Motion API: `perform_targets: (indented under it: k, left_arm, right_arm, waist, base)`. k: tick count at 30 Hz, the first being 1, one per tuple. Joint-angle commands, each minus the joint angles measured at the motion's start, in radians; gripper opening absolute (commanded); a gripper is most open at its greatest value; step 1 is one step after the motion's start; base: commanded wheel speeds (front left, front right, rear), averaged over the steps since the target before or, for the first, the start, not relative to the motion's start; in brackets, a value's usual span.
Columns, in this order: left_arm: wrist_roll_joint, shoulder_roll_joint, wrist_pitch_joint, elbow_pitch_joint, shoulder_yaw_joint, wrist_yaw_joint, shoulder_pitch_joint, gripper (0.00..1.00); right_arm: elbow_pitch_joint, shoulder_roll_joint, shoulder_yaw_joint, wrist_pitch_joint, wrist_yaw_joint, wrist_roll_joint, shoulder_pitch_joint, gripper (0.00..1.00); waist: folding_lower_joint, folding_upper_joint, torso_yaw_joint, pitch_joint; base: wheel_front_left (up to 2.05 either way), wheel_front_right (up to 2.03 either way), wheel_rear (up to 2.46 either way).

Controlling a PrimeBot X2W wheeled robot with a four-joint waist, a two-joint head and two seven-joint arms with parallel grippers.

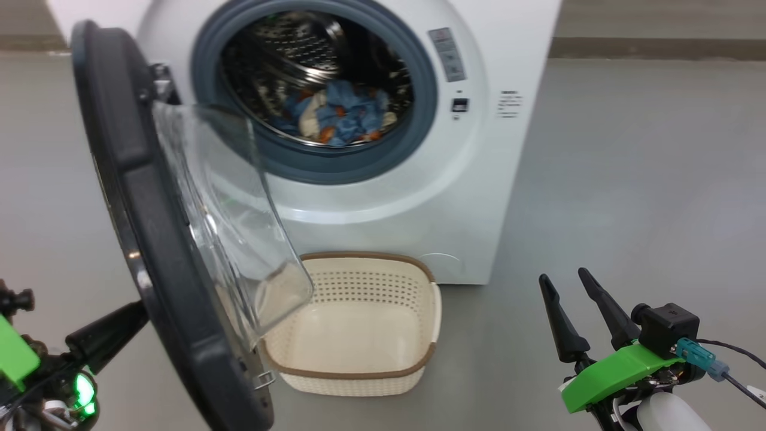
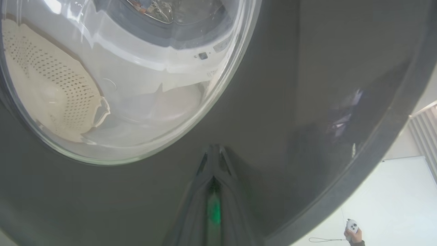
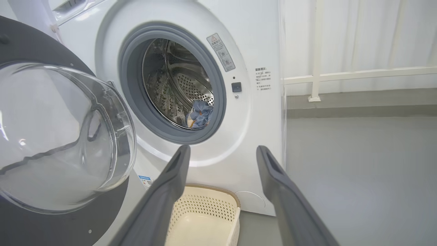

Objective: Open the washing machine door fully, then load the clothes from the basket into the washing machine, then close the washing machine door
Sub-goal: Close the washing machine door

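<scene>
Left fingers (image 2: 193, 212), closed, touch the door (image 1: 119, 149); clothes (image 1: 344, 111) lie inside the drum (image 1: 287, 48).

Left pincer (image 2: 213, 157) blurred up close; in head view its tips hidden behind washing machine door (image 1: 155, 239). Door glass covers basket (image 1: 359, 383) left side. Washing machine (image 1: 479, 179) top cut off. Panel text (image 1: 508, 103) unreadable. Hand (image 2: 353, 235) cut by edge, maybe holding remote.

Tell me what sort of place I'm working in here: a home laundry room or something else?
Probably a test or demo space, not a home: the washing machine stands on a bare grey floor, white curtains hang behind a rail, and a person's hand holds a small remote.
</scene>
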Motion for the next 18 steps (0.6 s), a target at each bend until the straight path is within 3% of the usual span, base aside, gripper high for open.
perform_targets:
  k: [1,10,18]
  left_arm:
    - [-0.008,0.01,-0.002,-0.046,0.028,-0.003,-0.032,0.0]
    - [0.004,-0.024,-0.053,-0.046,0.042,-0.027,-0.056,0.0]
    - [0.023,-0.042,-0.093,-0.046,0.048,-0.049,-0.079,0.0]
  right_arm:
    - [-0.027,-0.001,0.011,-0.008,0.008,-0.003,-0.019,1.0]
    - [-0.029,0.015,0.017,-0.008,0.008,-0.003,-0.023,1.0]
    - [-0.033,0.019,0.015,-0.008,0.008,-0.008,-0.024,1.0]
  waist:
    - [0.0,0.0,-0.07,0.011]
    - [0.0,0.0,-0.21,0.032]
    - [0.0,0.0,-0.281,0.048]
  base:
    - [0.0,0.0,0.0]
    - [0.0,0.0,0.0]
    - [0.0,0.0,0.0]
